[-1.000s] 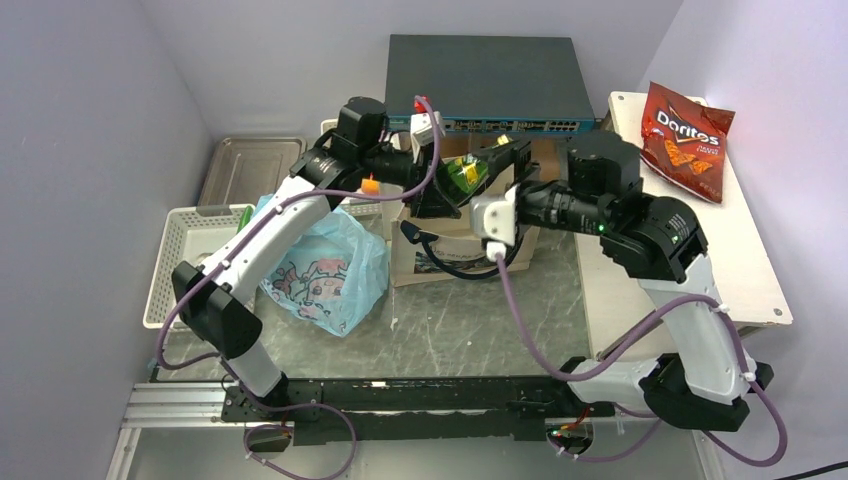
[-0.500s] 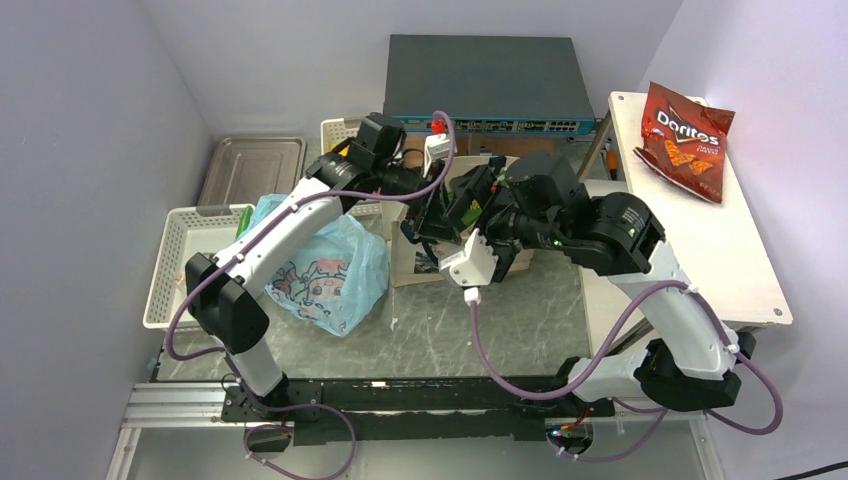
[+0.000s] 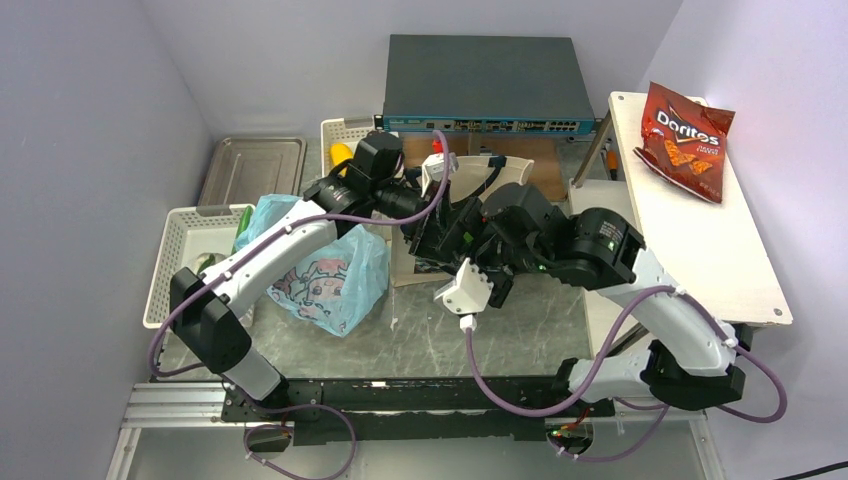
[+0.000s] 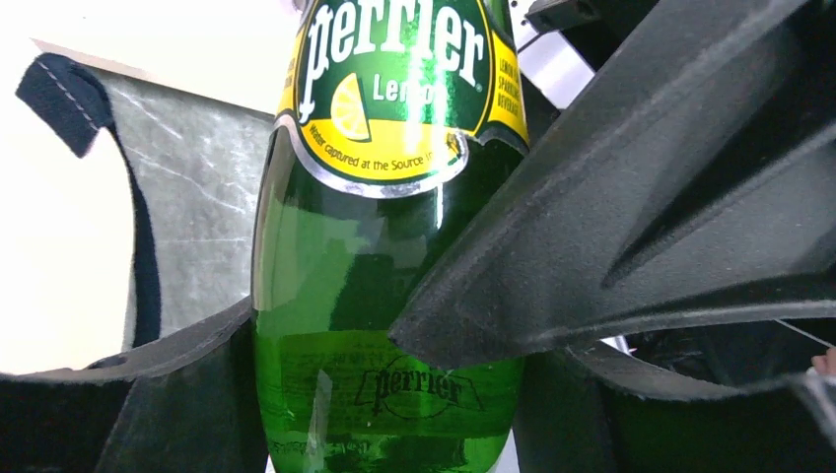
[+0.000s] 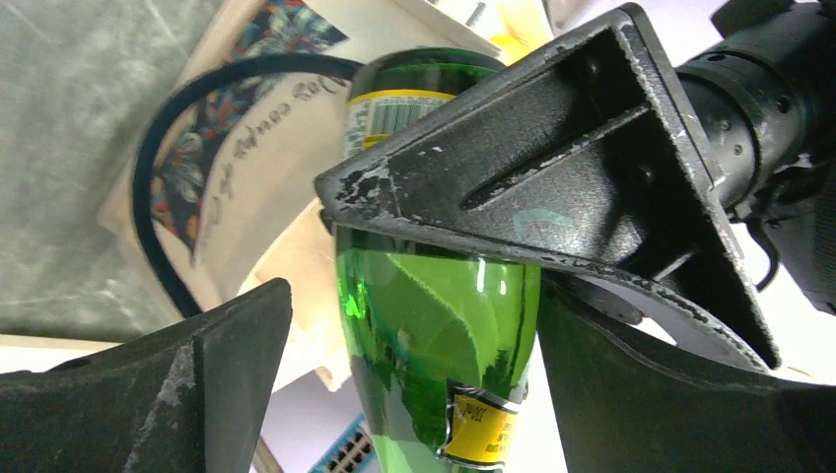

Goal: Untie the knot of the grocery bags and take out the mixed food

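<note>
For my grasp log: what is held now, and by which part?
The left hand grips the green Perrier bottle by its body below the label. The right hand flanks it too; its grip is unclear.

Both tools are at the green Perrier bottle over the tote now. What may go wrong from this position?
1. The Perrier bottle may drop: the left tool seems shut on it, but the right wrist view shows a gap beside one finger of the right tool.
2. The two tools' fingers cross at the bottle; a sideways pull may jam them.
3. The beige tote lies below; a falling bottle may hit it.
</note>
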Motion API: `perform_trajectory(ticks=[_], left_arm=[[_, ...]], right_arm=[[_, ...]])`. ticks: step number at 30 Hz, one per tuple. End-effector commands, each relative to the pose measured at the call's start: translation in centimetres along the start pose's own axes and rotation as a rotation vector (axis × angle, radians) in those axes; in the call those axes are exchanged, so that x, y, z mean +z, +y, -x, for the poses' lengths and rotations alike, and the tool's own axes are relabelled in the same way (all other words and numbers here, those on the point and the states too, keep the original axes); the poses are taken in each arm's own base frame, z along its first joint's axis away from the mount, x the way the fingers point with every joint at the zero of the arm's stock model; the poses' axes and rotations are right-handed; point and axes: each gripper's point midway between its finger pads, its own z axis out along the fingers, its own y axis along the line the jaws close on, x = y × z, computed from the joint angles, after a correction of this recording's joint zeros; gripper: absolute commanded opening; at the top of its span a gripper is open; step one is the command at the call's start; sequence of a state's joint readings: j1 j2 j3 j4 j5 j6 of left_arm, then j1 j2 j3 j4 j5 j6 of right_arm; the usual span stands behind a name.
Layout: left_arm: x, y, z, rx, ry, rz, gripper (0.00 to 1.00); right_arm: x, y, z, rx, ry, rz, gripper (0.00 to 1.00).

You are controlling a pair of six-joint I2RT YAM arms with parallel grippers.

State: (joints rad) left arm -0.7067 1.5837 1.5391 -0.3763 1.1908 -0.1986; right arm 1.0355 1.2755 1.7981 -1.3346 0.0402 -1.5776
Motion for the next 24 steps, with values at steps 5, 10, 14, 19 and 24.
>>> perform_trajectory(ticks=[5,10,14,19,24], left_arm=[[-1.0,-5.8,4.0,0.202,-0.082,-0.125,0.00],[-0.5,-5.4,4.2,0.168,-0.085,-0.117,0.00],[-0.1,-5.6,4.3,0.180,-0.087,-0.130,0.00],[0.0,-5.9,3.5,0.165,-0.077,-0.149,0.00],[-0.2,-4.7,2.6,0.184,-0.073,-0.069,0.28]], right_arm=[[-0.8,0.1,-1.2,0.016,0.120,-0.123,0.93],[-0.3,-0.4,-0.5,-0.024,0.135,-0.161,0.85],[0.3,-0.9,-0.2,-0.001,0.138,-0.156,0.78],[0.3,-1.2,-0.1,0.009,0.133,-0.165,0.54],[-0.5,-0.9,-0.4,0.059,0.149,-0.174,0.05]])
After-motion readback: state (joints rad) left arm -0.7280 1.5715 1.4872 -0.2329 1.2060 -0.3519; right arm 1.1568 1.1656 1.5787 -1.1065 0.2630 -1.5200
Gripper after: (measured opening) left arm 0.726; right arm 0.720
